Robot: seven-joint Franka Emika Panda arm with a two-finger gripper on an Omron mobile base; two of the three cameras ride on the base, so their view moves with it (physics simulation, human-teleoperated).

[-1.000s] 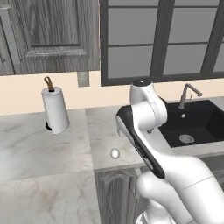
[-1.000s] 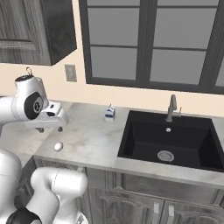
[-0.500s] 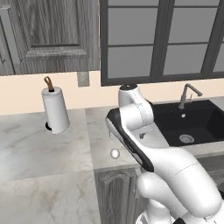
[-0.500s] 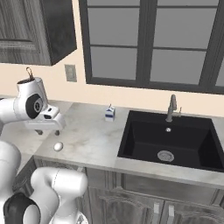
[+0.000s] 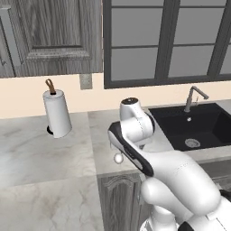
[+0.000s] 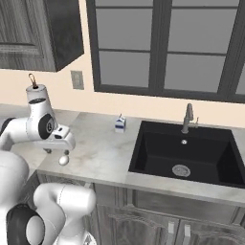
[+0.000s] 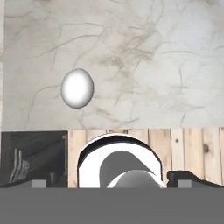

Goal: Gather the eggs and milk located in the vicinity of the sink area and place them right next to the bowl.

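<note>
Near the front edge of the pale marbled tabletop (image 6: pixel 103 153) lies a small smooth whitish oval egg (image 6: pixel 63 160), on its side just below the white two-finger hand (image 6: pixel 57 150), whose jaws stand fully apart and hold nothing. Light, hard-shelled, slick and brittle, the egg probably rolls at a nudge, so a gentle pinch across its narrow middle looks safest. Further right, the small white gable-top milk carton with blue markings (image 6: pixel 120 124) stands upright by the wall, just left of the large black rectangular sink (image 6: pixel 184 155); being light and boxy, it should take a grip on its flat sides.
</note>
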